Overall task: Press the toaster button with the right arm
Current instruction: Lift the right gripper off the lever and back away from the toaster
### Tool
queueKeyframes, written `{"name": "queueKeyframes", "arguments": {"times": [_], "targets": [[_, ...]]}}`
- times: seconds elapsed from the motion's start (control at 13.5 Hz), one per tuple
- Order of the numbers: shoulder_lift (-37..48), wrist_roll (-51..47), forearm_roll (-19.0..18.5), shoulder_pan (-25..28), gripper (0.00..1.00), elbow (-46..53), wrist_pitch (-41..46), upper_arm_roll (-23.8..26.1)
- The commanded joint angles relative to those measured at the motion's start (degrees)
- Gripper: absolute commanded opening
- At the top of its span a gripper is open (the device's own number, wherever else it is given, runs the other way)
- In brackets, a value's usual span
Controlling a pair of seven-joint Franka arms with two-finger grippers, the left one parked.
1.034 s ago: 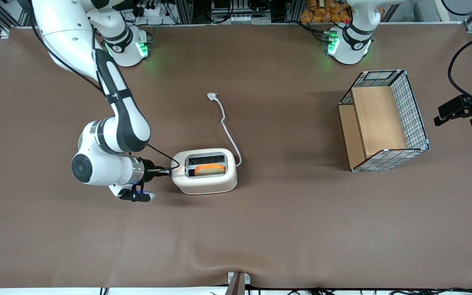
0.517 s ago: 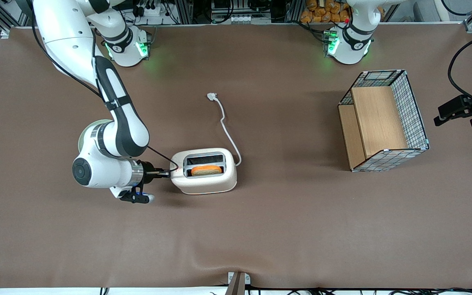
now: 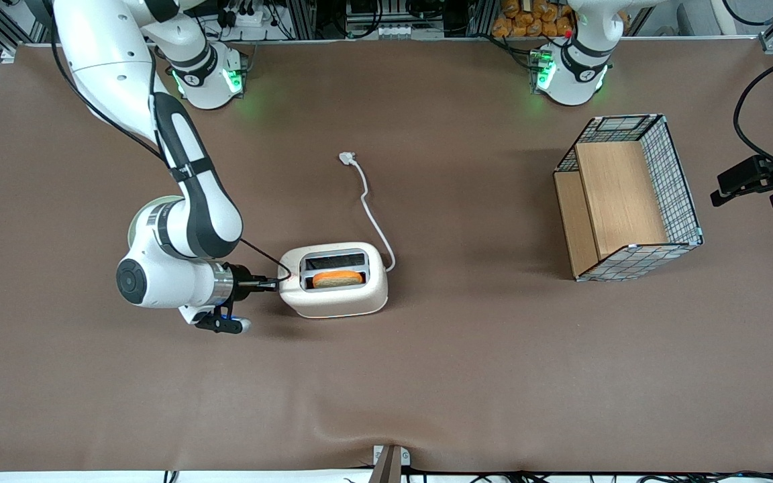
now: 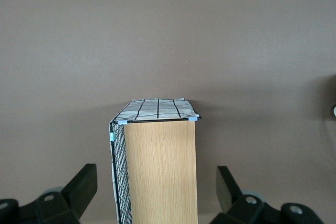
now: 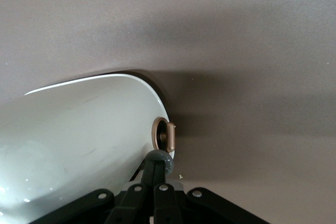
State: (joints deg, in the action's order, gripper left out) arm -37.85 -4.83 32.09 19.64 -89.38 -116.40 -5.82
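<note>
Now | toaster (image 3: 334, 280): white, rounded, bread in slot | tool (image 3: 267, 284): fingers together at its end

A wire-mesh basket with light wooden panels (image 3: 628, 198) sits on the brown table covering (image 3: 467, 376), toward the parked arm's end. An orange-crusted slice of bread (image 3: 337, 278) stands in the slot nearer the front camera.
</note>
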Motion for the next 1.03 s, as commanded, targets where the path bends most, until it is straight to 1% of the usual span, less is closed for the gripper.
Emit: {"name": "queueKeyframes", "arguments": {"times": [0.0, 0.15, 0.37, 0.44, 0.52, 0.59, 0.81, 0.96], "targets": [[-0.7, 1.3, 1.0, -0.1, 0.0, 0.3, -0.9, 0.1], [-0.1, 1.1, 0.7, -0.4, 0.0, 2.2, 1.9, -0.2], [0.3, 1.4, 0.0, -2.1, 0.0, 5.9, 7.3, -0.3], [1.0, 1.6, -0.6, -2.9, 0.28, 6.0, 7.6, -0.3], [1.5, 1.8, -0.9, -3.5, 0.88, 5.9, 7.6, -0.3], [1.5, 1.9, -0.9, -4.3, 1.0, 5.9, 7.8, -0.3], [2.8, 3.0, -1.1, -5.1, 1.0, 5.6, 7.9, -0.4], [4.1, 3.1, -2.7, -6.4, 1.0, 5.1, 9.0, -1.1]]}}
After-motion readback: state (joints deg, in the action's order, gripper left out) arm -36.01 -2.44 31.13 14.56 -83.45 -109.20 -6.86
